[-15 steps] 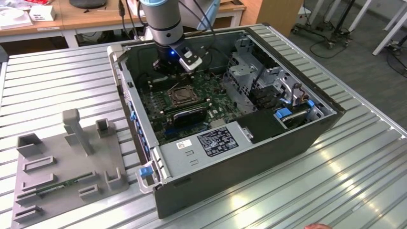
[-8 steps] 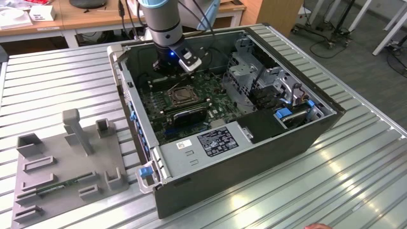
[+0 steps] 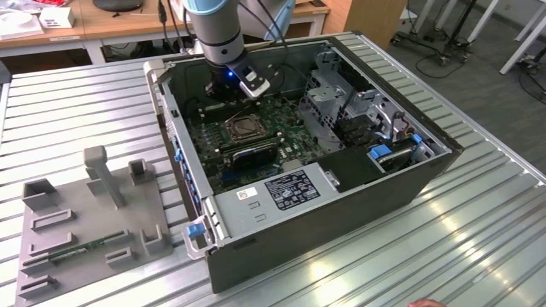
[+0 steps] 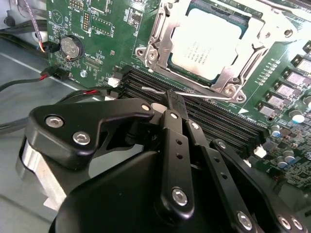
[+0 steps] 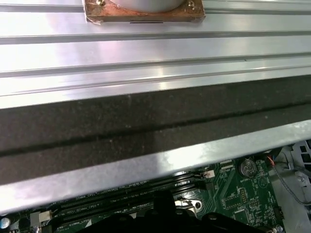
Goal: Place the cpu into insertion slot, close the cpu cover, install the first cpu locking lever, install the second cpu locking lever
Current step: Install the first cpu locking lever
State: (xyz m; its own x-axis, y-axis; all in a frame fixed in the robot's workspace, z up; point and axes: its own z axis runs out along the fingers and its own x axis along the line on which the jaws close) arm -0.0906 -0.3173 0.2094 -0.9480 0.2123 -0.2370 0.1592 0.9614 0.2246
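Note:
The cpu [image 4: 206, 43] lies flat in the insertion slot [image 3: 241, 129] on the green board inside the open computer case. The silver cpu cover [image 4: 156, 36] is folded down around the chip. A thin wire locking lever [image 4: 209, 96] runs along the socket's side nearest the memory slots. My gripper [image 4: 173, 100] is shut, and its black tip sits right at that lever; I cannot tell whether it touches. In the exterior view the gripper [image 3: 229, 96] hangs inside the case just behind the socket. Its black body [image 5: 160, 213] shows in the first wrist view.
Long black memory slots [image 4: 214, 121] lie between the gripper and the socket. A coin battery [image 4: 71, 47] and red and black wires [image 4: 29, 80] sit nearby. The metal drive cage [image 3: 333, 102] and case walls [image 3: 175, 137] hem in the board. A grey fixture plate [image 3: 85, 224] lies on the table.

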